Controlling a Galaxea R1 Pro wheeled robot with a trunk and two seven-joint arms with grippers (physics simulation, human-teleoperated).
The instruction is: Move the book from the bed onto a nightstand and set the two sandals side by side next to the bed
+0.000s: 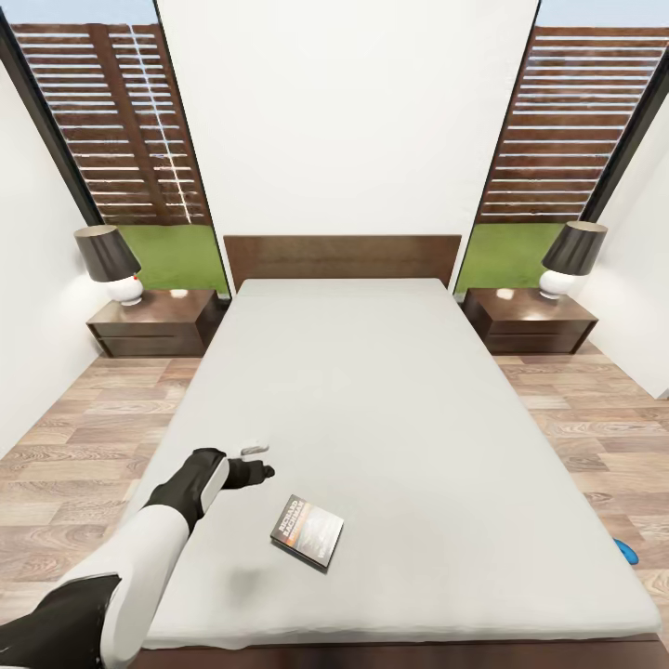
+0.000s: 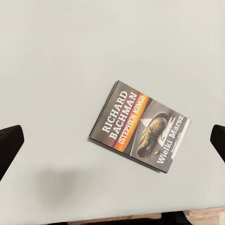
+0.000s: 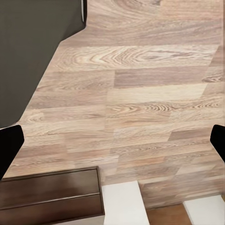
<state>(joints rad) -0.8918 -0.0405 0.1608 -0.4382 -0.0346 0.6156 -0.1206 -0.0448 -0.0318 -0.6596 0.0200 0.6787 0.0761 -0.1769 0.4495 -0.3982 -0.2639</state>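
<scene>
The bed (image 1: 390,409), a smooth off-white mattress in dark wood, is filling the room's centre. The thin dark book (image 2: 140,126) with its orange band is lying flat near the foot edge. A blue sandal (image 1: 628,552) is peeking out, mostly cut off. The left gripper (image 2: 112,140) is hovering spread wide above the book.

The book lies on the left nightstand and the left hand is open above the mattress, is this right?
Not quite. The book lies on the bed's mattress, not on the left nightstand, as the head view shows. The left hand is indeed open above the mattress.
</scene>
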